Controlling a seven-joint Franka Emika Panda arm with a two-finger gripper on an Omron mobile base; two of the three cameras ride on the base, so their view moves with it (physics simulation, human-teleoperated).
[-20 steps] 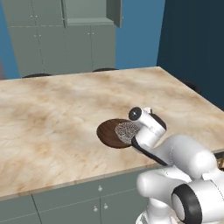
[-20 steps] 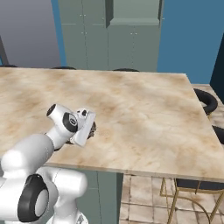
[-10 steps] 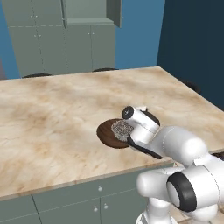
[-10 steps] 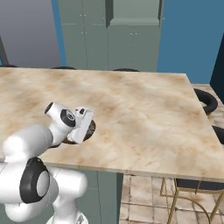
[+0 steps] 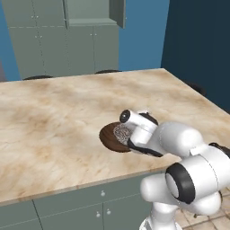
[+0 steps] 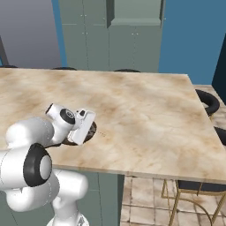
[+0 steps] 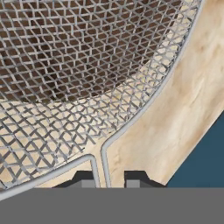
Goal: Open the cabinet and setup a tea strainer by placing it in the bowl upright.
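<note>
A: What's in the bowl [image 5: 109,137]?

B: The tea strainer [image 5: 121,133]. Its speckled mesh basket sits over the dark brown bowl, right at the end of the hand, on the marble counter [image 5: 58,112]. In the right base view the bowl [image 6: 90,131] peeks out just past the hand.

A: And the gripper [image 7: 109,177]?

B: Its two dark fingertips [image 7: 135,178] stand close together at the bottom of the hand view, clamped on the thin wire loop of the strainer [image 7: 87,78], which runs up between them. Through the mesh ahead of the fingers the brown of the bowl shows, with pale counter beyond the rim.

A: The cabinet [image 5: 92,11]?

B: Well beyond the hand, up on the far wall, both doors swung out. In the right base view the cabinet [image 6: 134,11] hangs likewise.

A: Any writing or labels?

B: None that I can read.
</note>
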